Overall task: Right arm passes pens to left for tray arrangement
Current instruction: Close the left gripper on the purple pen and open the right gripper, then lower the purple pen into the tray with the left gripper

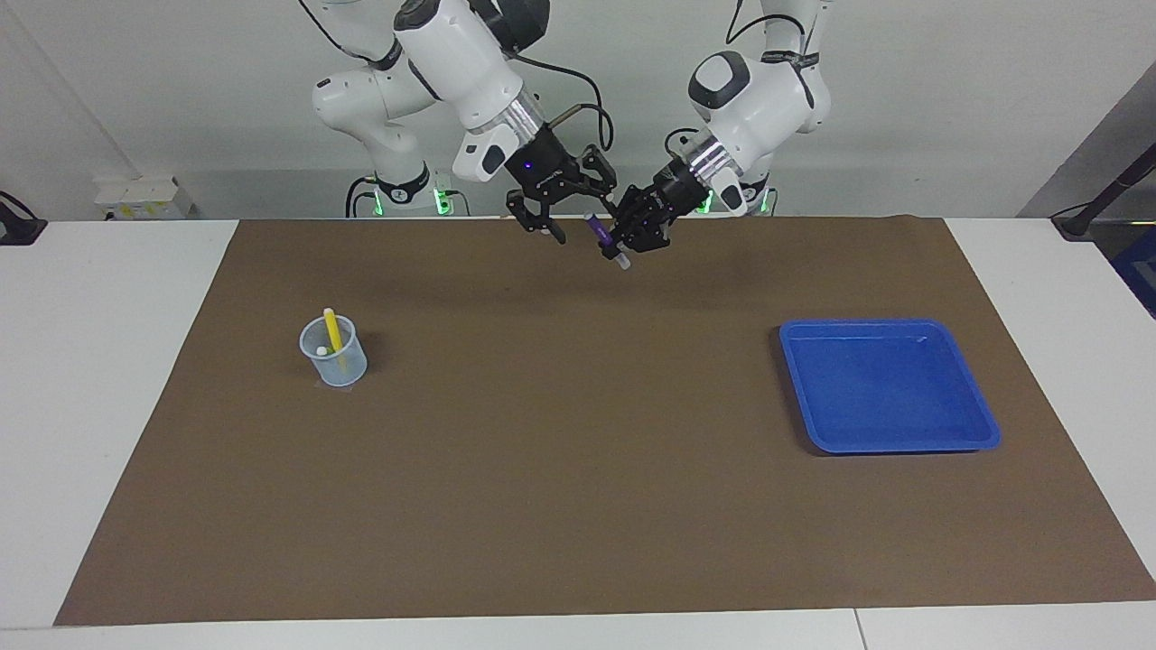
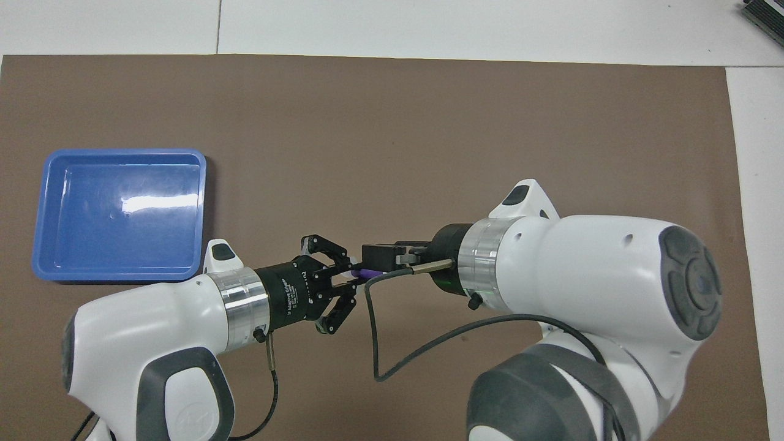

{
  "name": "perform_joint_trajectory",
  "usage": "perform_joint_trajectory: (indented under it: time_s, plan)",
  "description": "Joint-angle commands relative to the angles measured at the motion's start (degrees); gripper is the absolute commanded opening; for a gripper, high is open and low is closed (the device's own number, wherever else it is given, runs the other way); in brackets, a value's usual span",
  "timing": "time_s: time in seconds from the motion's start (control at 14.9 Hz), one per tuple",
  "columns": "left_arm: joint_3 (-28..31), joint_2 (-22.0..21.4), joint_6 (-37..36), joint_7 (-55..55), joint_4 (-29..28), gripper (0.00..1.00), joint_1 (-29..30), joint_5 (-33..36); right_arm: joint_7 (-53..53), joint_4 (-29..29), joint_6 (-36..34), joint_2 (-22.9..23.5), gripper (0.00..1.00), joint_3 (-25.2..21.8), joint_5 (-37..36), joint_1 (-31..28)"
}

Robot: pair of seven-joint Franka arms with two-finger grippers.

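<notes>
Two grippers are seen raised over the brown mat (image 1: 578,433) at the robots' edge of the worktop (image 1: 108,361), close to each other. The purple pen (image 1: 600,232) is held by the left gripper (image 1: 623,242), whose fingers are closed tightly on it; the pen is tilted, with its pale end pointing down toward the mat. The right gripper (image 1: 564,215) is placed just beside the pen, and its fingers (image 1: 548,227) are spread wide apart, so nothing is gripped by them. From the overhead view the pen (image 2: 367,272) is mostly hidden between the two grippers, and probably no contact with the right fingers is kept, though this is hard to judge.

The blue tray (image 1: 903,442) is lying flat on the mat toward the left arm's end of the worktop, and nothing is seen in it. A small translucent cup (image 1: 336,361) is standing toward the right arm's end, well apart from the tray. The yellow pen (image 1: 331,330) is leaned upright inside this cup, and something green is visible low in it.
</notes>
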Motion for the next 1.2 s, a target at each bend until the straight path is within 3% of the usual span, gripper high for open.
perform_joint_trajectory:
  time_s: [0.0, 0.33, 0.47, 0.67, 0.94, 1.14]
  plan:
    - [0.3, 0.0, -9.4, 3.1, 2.7, 0.00, 4.6, 6.7, -5.4, 0.1, -4.0, -0.4, 1.00, 0.2, -6.3, -2.9]
    - [0.3, 0.2, -21.5, 18.1, 5.2, 0.00, 8.0, 20.5, -13.8, -0.3, -13.3, -1.0, 1.00, 0.1, -17.6, -10.7]
    - [0.6, 0.1, -24.5, 24.9, 5.5, 0.00, 9.3, 25.7, -21.5, -1.0, -13.8, -1.1, 1.00, 0.1, -19.8, -14.6]
    - [0.6, 0.1, -30.1, 38.0, 6.3, 0.00, 13.7, 32.8, -24.4, -3.0, -14.0, -1.0, 1.00, 0.2, -24.8, -20.9]
    - [0.6, 0.1, -32.5, 50.2, 6.8, 0.00, 18.0, 43.0, -25.0, -3.3, -14.6, 3.8, 1.00, 0.1, -26.6, -26.5]
    - [0.6, 0.1, -33.0, 58.3, 6.9, 0.00, 20.9, 50.6, -24.7, -2.2, -12.9, 8.0, 0.91, 0.1, -29.5, -28.5]
